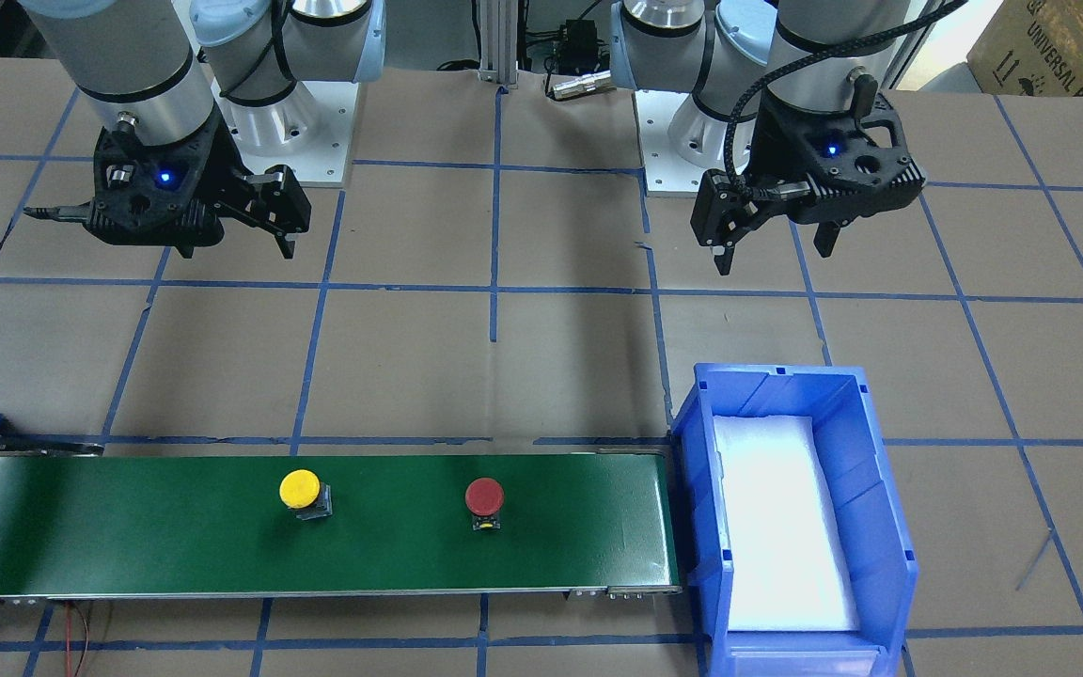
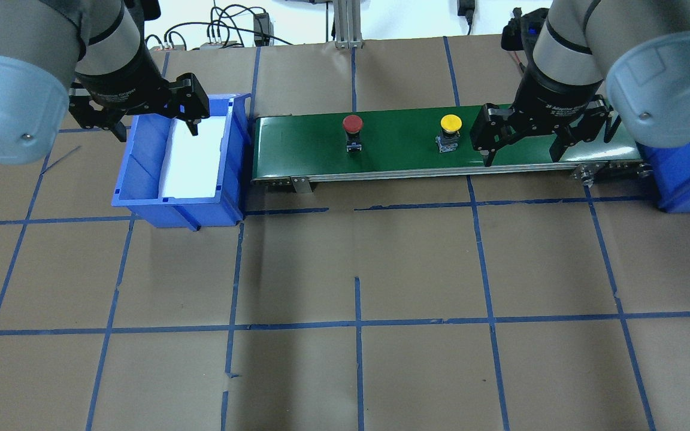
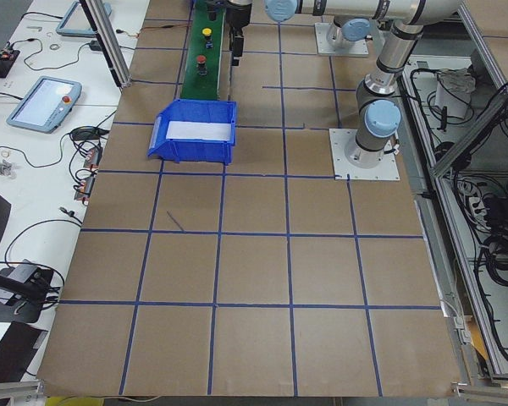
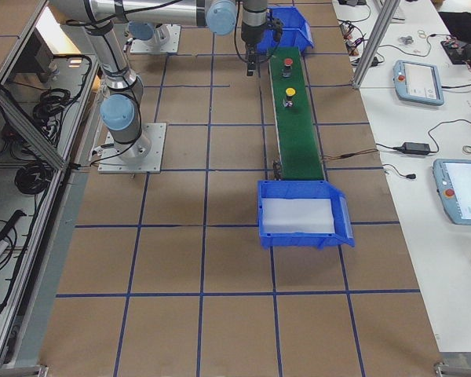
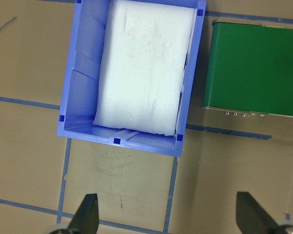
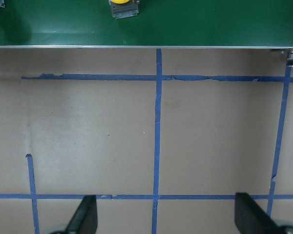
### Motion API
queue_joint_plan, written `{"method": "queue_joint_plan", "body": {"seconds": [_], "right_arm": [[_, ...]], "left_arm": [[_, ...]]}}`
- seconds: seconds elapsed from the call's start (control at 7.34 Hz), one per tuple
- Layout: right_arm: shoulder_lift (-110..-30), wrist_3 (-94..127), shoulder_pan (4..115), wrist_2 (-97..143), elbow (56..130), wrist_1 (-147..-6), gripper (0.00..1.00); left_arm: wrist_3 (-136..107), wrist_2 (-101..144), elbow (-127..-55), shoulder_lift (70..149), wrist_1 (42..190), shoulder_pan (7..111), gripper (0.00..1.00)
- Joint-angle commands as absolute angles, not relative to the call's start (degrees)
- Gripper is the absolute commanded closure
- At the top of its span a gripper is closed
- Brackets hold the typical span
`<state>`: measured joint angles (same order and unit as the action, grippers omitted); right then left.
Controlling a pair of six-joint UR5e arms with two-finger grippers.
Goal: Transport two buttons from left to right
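a cardboard box (image 1: 1054, 52) beyond the left gripper (image 1: 772, 256) reads "universal".

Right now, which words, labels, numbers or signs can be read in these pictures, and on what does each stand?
"UNIVERSAL R": brown cardboard box, cut off by the picture's edge.
White lettering on the right arm's black wrist band and the left arm's black wrist band: too blurred to read.
No text visible: red-capped push button, yellow-capped push button.
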<state>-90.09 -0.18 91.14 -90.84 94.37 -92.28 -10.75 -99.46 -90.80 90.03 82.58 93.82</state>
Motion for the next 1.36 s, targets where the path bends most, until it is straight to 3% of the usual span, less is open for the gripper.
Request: {"method": "queue_joint_plan", "body": {"seconds": [0.0, 0.41, 1.23], "right_arm": [[-90.09, -0.18, 91.14, -91.05, 94.22, -92.29, 0.0], [-90.09, -0.18, 91.14, -91.05, 94.31, -92.29, 0.0], [-86.86, -7.87, 88.26, -93.95, 92.91, -97.65, 0.0]], "left_arm": [[-10.55, -97.85, -89.31, 90.36, 82.62, 93.35, 0.0], [-2.92, -91.93, -89.64, 88.78, 86.39, 87.81, 0.0], [-2.2, -92.11, -90.7, 89.12, 86.57, 90.09, 0.0]]}}
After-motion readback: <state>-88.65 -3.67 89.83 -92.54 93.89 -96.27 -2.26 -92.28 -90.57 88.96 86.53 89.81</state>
